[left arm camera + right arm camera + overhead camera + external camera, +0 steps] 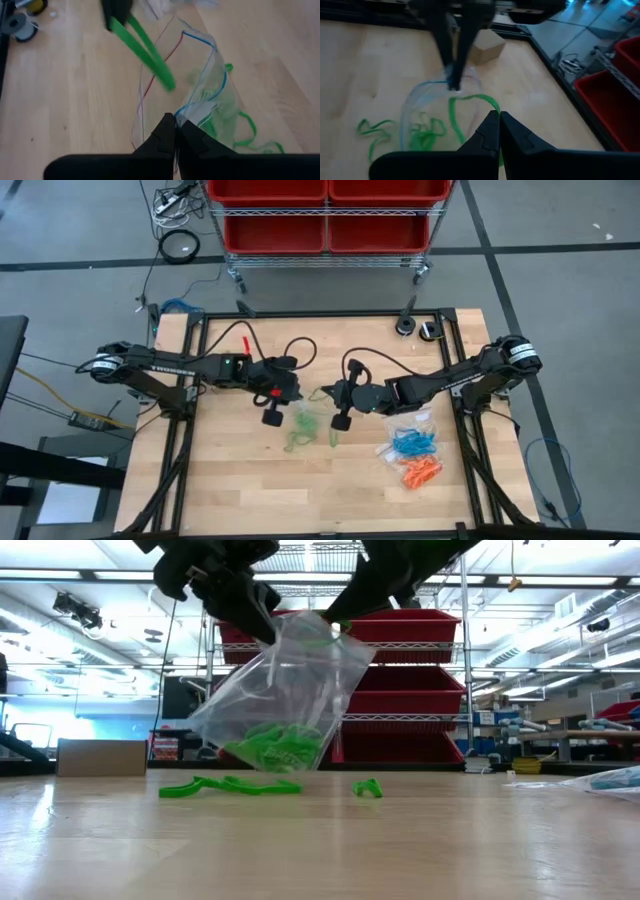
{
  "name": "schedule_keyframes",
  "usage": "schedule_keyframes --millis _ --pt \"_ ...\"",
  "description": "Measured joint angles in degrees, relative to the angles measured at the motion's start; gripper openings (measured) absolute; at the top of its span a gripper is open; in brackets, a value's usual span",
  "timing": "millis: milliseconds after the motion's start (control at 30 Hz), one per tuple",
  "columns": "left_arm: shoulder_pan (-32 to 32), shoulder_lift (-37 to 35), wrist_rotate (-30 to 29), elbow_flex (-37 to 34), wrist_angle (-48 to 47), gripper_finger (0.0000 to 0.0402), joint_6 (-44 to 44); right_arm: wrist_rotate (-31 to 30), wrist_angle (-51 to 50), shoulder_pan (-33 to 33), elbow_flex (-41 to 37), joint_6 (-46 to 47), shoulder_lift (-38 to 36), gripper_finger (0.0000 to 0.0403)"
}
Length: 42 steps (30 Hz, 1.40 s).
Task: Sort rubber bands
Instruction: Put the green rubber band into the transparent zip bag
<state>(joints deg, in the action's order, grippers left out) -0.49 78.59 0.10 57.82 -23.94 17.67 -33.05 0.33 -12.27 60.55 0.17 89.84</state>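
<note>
Holding a clear bag (285, 690) of green rubber bands (275, 748) mid-frame, left end effector (174, 131) clenched on its rim; right end effector (499, 119) gripping a green band (470, 100) above it.

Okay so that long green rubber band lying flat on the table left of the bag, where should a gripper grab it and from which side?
Probably from straight above. The long green rubber band lies flat on the table, clear of the bag held up by the left gripper. Pinch across its middle run, where the strands lie close together; the raised left end looks more likely to slip.
</note>
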Motion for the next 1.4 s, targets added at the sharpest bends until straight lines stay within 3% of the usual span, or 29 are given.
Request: schedule_keyframes --millis 467,633,933,1400 --pt "0.0 0.0 0.0 0.0 4.1 0.0009 0.3 8.3 -2.3 -0.4 0.0 1.3 0.0 0.0004" --pt "0.0 0.0 0.0 0.0 3.4 0.0009 0.3 3.9 -3.4 -1.7 0.0 1.1 0.0 0.0047" --pt "0.0 0.0 -0.2 0.0 2.5 0.0009 0.3 3.6 -4.1 -3.6 0.0 2.4 0.0 0.0137" --pt "0.0 0.0 -1.0 0.0 1.3 0.0009 0.1 2.4 -11.0 -12.4 -0.3 13.1 -1.0 0.0132"
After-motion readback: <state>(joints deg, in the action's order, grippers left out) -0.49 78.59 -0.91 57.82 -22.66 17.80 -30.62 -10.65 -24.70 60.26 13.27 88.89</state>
